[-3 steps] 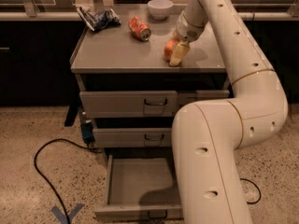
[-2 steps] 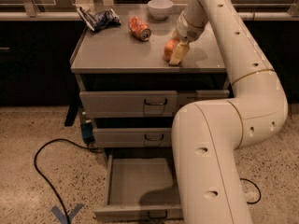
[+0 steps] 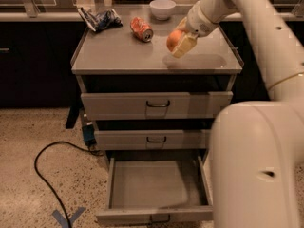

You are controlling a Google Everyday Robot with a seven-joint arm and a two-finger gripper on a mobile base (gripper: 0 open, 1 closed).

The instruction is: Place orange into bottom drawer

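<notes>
- Far left, a dark cable [image 3: 42, 172] loops across the speckled floor; it plays no part in my job
- On the grey tabletop [image 3: 114, 56], a crumpled snack bag [image 3: 99, 19] lies at the back left corner, well apart from the fruit
- Next along, a crushed soda can [image 3: 141, 28] lies on its side; I must not mistake it for the target
- Below, the two upper drawers are shut and the bottom drawer [image 3: 152, 184] is pulled out, its tray bare, so the goal is ready to receive
- A white bowl [image 3: 162, 8] stands at the back edge of the tabletop
- The orange [image 3: 171, 39] sits right of the can, clasped in the gripper [image 3: 178, 42], whose fingers are closed on it; going by the shadow on the surface beneath, I believe it hangs clear of the tabletop, though the angle makes that hard to confirm
- To the right, the white arm [image 3: 266, 42] arches up and over from the base
- My reading of progress: the pick-up is done, the carry down to the bottom drawer and the release are both left, so roughly a third of the way
</notes>
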